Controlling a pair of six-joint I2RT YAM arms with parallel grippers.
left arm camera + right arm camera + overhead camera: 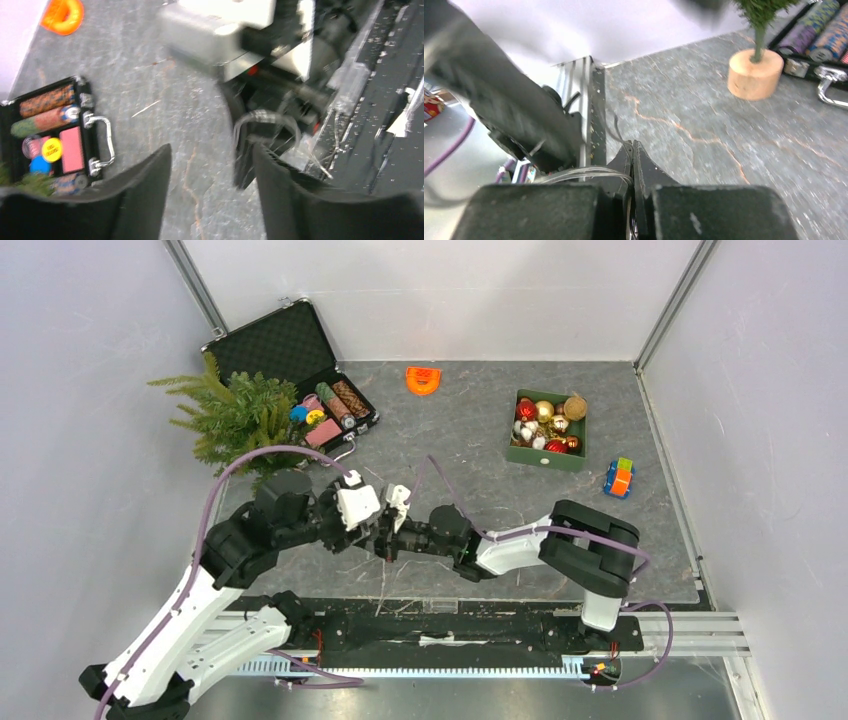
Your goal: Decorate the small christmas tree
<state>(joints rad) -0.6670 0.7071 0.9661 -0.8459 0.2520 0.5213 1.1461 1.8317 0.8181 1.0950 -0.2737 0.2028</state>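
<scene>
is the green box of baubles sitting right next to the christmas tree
No, the green box sits well over to the right, while the small christmas tree stands at the far left beside the briefcase.

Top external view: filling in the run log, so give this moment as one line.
left jaws open | right jaws shut on clear strand | small christmas tree undecorated | ornaments in green box

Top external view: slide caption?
Left gripper and right gripper meet mid-table; small green fir tree left, green bauble box right.
</scene>
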